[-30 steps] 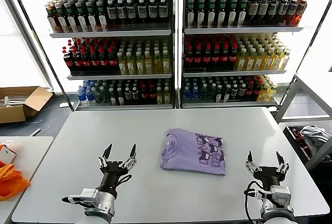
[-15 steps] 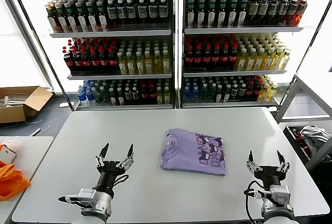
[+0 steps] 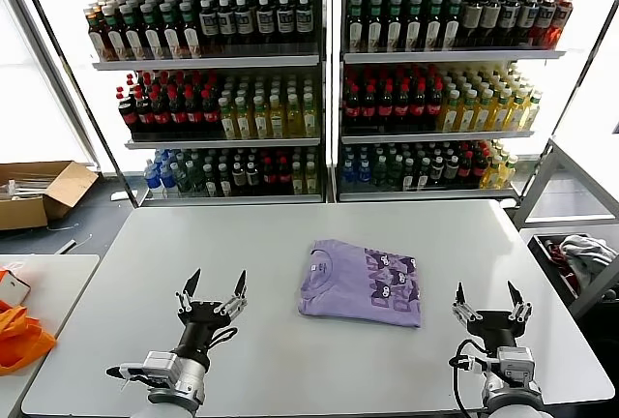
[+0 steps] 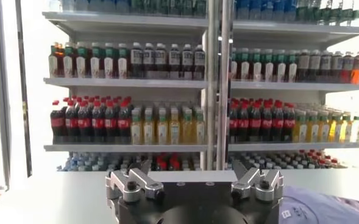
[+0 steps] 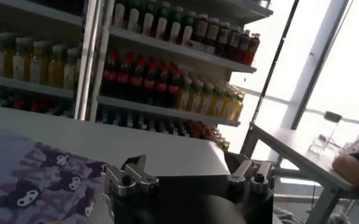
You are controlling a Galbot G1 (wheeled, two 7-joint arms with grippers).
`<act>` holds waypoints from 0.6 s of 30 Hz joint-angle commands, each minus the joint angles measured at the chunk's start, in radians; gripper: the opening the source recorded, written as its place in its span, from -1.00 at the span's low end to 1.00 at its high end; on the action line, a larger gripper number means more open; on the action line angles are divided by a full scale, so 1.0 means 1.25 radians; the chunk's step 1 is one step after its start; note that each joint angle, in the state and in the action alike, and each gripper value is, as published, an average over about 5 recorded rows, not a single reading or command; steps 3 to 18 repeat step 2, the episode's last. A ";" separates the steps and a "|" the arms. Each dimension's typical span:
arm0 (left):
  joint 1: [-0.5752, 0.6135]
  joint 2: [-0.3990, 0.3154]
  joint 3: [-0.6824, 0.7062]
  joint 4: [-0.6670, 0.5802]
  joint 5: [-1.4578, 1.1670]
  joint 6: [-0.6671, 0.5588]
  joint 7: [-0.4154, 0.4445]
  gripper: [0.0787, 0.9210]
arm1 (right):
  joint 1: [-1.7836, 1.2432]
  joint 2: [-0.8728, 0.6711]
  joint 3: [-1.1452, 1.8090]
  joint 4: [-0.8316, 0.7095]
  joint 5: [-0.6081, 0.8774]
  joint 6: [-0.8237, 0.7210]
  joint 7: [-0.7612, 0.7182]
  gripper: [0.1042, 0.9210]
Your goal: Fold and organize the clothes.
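Observation:
The lavender T-shirt [image 3: 361,282] lies folded into a neat rectangle at the middle of the white table [image 3: 290,244], its dark purple print facing up. The same shirt shows at the edge of the left wrist view [image 4: 331,204] and in the right wrist view [image 5: 39,182]. My left gripper [image 3: 212,284] hovers open near the table's front edge, to the left of the shirt and apart from it. On the other side, my right gripper [image 3: 484,298] stands open by the front right corner, also clear of the cloth. Neither holds anything.
Shelves of bottled drinks [image 3: 319,79] stand behind the table. A side table at the left carries an orange cloth [image 3: 19,336]. A bin with a grey-white heap of clothes [image 3: 585,253] sits at the right. A cardboard box [image 3: 44,191] lies on the floor.
The left gripper has drifted slightly left and toward the front edge. The right gripper shifted a little left and away from me. The shirt has not moved.

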 commanded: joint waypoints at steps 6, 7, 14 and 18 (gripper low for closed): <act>0.004 0.002 -0.008 -0.003 -0.006 0.007 0.002 0.77 | 0.001 0.000 -0.007 -0.001 -0.003 0.002 -0.007 0.76; 0.004 0.002 -0.008 -0.003 -0.006 0.007 0.002 0.77 | 0.001 0.000 -0.007 -0.001 -0.003 0.002 -0.007 0.76; 0.004 0.002 -0.008 -0.003 -0.006 0.007 0.002 0.77 | 0.001 0.000 -0.007 -0.001 -0.003 0.002 -0.007 0.76; 0.004 0.002 -0.008 -0.003 -0.006 0.007 0.002 0.77 | 0.001 0.000 -0.007 -0.001 -0.003 0.002 -0.007 0.76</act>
